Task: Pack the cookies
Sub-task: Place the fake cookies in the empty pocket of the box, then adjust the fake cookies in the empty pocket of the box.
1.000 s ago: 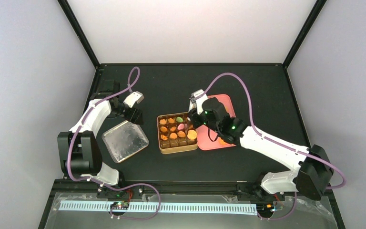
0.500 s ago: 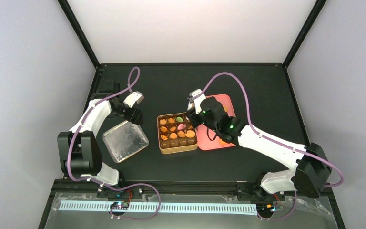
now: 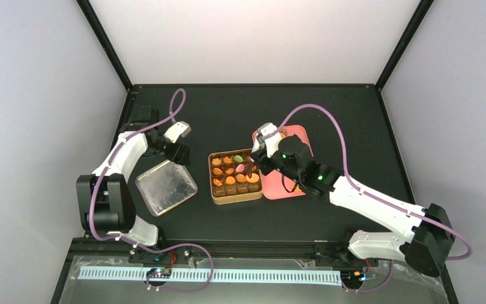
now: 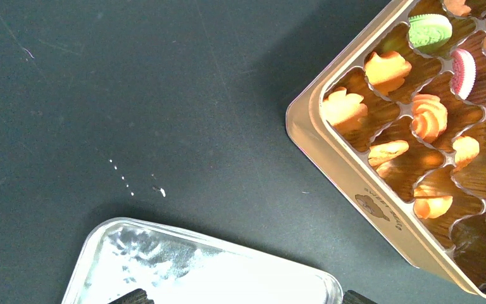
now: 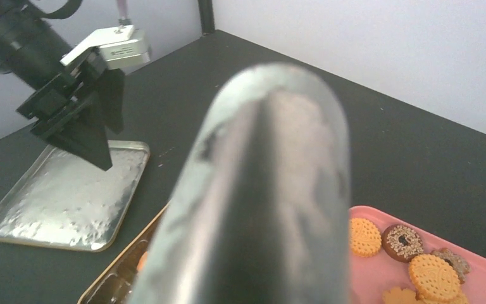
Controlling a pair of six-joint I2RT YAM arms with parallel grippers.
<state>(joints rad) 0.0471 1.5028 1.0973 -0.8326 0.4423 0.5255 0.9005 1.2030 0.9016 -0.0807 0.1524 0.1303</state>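
Resting in tin (image 4: 329, 158): cookies (image 4: 429, 117) (more on tray (image 3: 277, 192)).

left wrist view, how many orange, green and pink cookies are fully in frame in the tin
orange cookies: 6
green cookie: 1
pink cookie: 1
total: 8
orange ones cut off at the frame edge are not counted

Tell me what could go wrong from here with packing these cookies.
The tongs in the right gripper block the middle of the right wrist view, so aim at the loose cookies on the pink tray may be poor. The tin has narrow cells, and the pink cookie already sits on edge; the next could land tilted too.
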